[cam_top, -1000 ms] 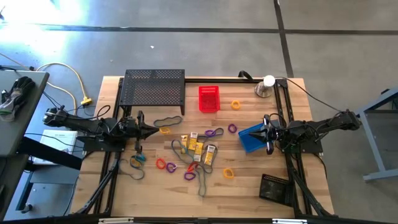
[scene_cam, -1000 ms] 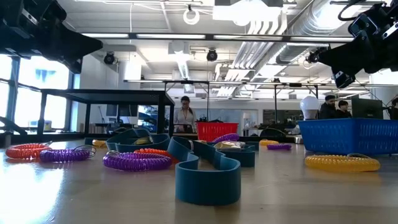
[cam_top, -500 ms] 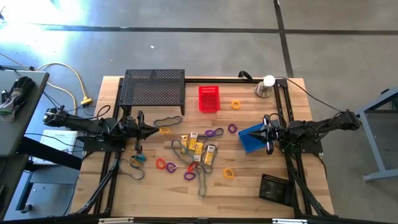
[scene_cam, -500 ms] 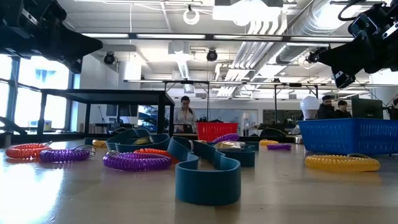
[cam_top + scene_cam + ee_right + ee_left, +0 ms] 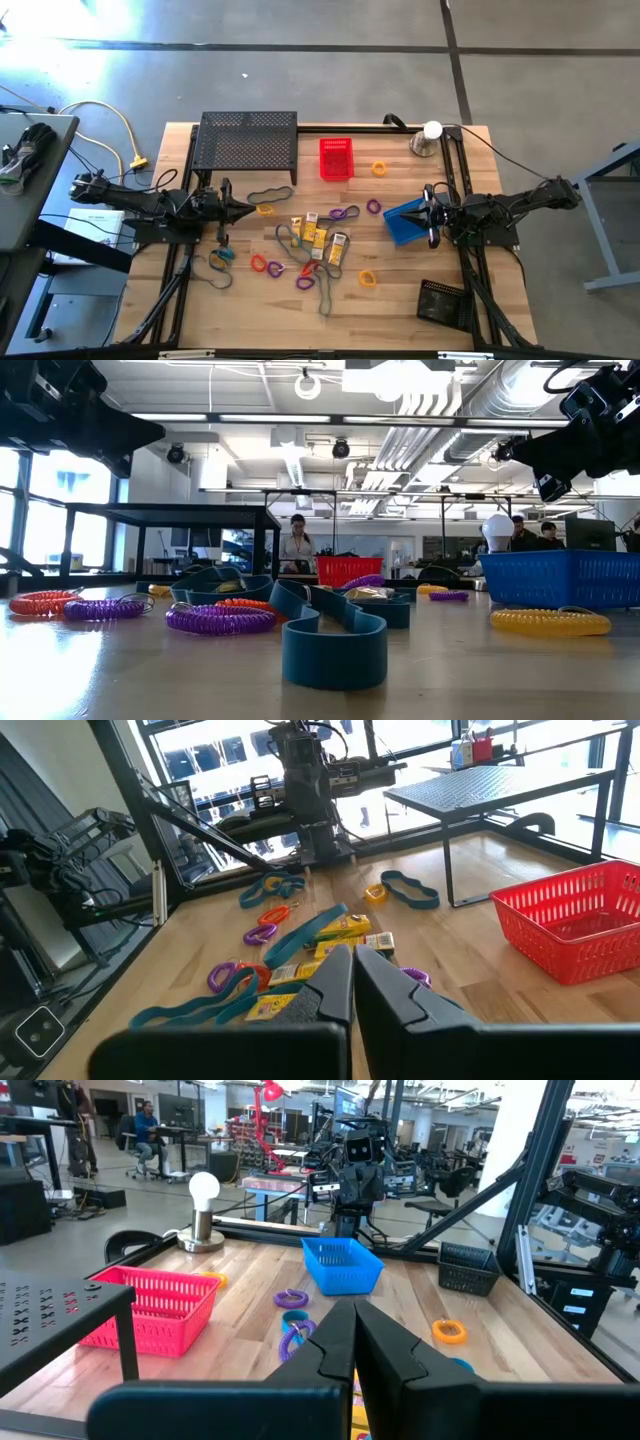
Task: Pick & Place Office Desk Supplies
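Hovering empty, pressed together: left end effector, right end effector, flanking scattered coloured elastic loops awaiting sorting.

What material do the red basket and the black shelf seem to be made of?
Red basket: likely moulded plastic, with a glossy slotted lattice wall. Black shelf: probably painted metal, a matte perforated top on thin straight legs.

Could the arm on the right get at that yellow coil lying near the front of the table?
Probably yes. The yellow coil lies alone on bare wood, nothing on top of it. The right gripper hangs shut above the blue basket, close by, and would need to open first. The left gripper waits across the table.
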Controlling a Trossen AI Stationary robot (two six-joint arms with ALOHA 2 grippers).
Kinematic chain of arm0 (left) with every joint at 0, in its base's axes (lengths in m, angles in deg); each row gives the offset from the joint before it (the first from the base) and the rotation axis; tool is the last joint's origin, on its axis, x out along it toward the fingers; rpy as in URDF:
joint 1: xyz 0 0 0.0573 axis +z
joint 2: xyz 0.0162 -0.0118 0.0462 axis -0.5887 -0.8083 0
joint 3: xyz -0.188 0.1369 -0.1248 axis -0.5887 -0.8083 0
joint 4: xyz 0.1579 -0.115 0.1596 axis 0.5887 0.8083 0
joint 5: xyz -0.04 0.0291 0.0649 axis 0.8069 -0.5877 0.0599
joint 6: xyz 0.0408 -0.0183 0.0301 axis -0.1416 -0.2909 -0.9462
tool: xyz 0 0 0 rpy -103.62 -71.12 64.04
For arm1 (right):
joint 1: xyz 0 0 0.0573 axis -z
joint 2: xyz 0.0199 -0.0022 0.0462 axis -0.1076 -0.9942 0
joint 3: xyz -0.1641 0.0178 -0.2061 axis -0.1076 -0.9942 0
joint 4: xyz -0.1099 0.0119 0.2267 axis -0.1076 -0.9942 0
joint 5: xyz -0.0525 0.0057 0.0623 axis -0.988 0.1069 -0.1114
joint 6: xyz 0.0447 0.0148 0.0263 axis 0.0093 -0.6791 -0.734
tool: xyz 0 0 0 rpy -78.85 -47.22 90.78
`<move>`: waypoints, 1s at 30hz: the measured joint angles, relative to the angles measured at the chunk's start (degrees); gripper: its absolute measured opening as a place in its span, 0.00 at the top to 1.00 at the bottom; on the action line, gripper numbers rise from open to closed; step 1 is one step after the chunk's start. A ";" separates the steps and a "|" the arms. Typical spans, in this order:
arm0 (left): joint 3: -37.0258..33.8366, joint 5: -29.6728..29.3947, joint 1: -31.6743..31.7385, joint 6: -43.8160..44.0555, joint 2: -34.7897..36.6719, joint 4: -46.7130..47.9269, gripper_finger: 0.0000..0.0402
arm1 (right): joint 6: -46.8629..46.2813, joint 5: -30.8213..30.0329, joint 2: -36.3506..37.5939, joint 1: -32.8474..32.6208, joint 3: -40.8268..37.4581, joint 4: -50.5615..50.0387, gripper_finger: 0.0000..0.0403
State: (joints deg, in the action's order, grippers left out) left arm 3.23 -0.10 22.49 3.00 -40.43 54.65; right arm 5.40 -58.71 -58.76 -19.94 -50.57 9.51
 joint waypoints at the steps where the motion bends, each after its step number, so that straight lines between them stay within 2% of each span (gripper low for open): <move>1: 0.00 0.02 -0.01 0.00 -0.02 -0.02 1.00 | 0.00 0.00 -0.01 0.01 -0.01 0.00 1.00; 12: 0.00 0.00 0.01 -0.01 0.00 0.00 1.00 | 0.00 0.00 0.00 0.02 0.00 -0.01 1.00; 17: -0.01 -2.32 0.59 -7.09 0.00 -0.02 1.00 | 0.00 -0.44 -0.01 0.01 0.00 0.54 1.00; 21: -0.02 -2.38 0.75 -8.94 0.00 -0.02 1.00 | 0.00 -1.84 0.01 0.02 0.00 1.37 1.00; 27: -0.01 -2.25 0.75 -0.46 0.00 -0.95 1.00 | -1.94 -1.98 0.01 0.02 0.00 3.12 1.00; 30: 0.00 -2.23 0.75 -1.05 0.00 -0.87 1.00 | -0.60 -1.99 0.01 0.02 -0.01 3.34 1.00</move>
State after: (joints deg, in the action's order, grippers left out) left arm 3.23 -2.33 23.25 1.95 -40.43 53.78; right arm 4.80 -60.70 -58.76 -19.91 -50.59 12.85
